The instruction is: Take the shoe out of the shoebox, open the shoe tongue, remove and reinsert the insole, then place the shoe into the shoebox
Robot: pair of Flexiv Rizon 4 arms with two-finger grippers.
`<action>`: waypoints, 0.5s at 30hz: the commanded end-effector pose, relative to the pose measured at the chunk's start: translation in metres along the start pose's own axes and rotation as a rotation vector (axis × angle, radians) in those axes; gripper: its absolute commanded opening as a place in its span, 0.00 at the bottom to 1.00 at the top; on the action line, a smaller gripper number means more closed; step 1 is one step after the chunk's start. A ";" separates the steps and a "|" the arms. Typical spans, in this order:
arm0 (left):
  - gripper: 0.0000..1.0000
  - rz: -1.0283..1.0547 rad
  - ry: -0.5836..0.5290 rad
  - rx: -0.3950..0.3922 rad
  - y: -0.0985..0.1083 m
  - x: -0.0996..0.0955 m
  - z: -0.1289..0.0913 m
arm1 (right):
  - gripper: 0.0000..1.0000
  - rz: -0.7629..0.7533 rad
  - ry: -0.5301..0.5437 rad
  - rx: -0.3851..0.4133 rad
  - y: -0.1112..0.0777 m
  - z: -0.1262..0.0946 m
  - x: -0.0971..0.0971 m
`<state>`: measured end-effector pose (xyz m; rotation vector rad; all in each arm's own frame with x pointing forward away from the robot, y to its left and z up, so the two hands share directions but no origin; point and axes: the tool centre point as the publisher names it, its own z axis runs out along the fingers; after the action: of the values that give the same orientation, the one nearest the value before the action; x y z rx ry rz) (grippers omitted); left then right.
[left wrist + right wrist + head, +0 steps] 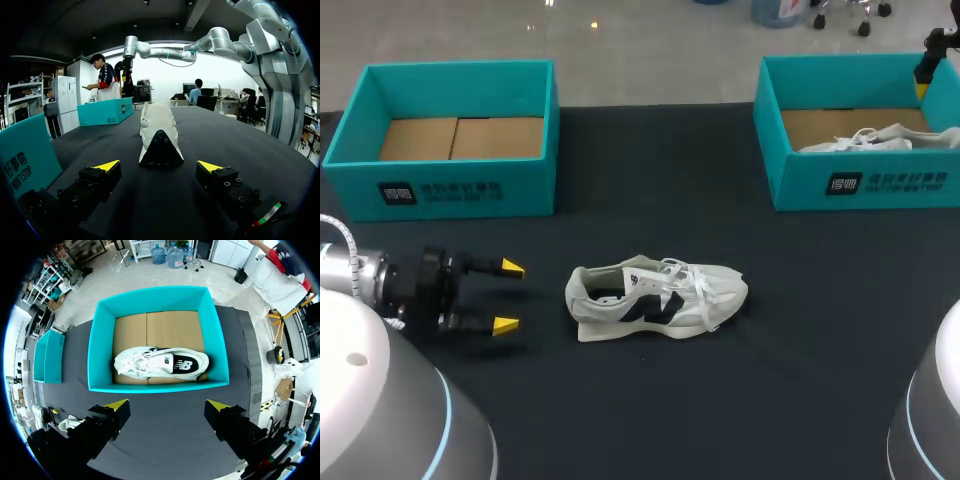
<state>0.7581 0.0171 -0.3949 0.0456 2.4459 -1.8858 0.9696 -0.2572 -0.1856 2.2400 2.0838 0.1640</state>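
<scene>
Here your shoe (655,298) stands mid-table, heel at nine o'clock facing your left gripper (507,296), held apart, likely to brace it; your right gripper (167,405), also apart, hovers over the two-o'clock box (860,185).

I've got the black table (650,400) filling the frame from the lower edge to the upper third, second teal box (790,190) at upper right by the far edge, top open, brown cardboard floor (820,122) showing, spare white shoe (865,140) lying inside
</scene>
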 end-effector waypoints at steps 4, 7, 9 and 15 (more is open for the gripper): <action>1.00 -0.010 -0.009 -0.014 -0.015 -0.002 0.012 | 1.00 0.001 0.000 0.000 0.000 0.000 0.000; 1.00 -0.028 -0.005 -0.013 -0.022 -0.005 0.023 | 1.00 0.001 0.000 0.000 0.000 0.000 0.000; 1.00 -0.036 -0.004 -0.023 -0.023 -0.007 0.030 | 1.00 0.001 0.000 0.000 0.000 0.000 0.000; 1.00 -0.057 -0.031 -0.039 -0.022 -0.014 0.044 | 1.00 0.001 0.000 0.000 0.000 0.000 0.000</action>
<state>0.7699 -0.0228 -0.3808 -0.0368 2.4872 -1.8570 0.9696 -0.2572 -0.1856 2.2400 2.0838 0.1641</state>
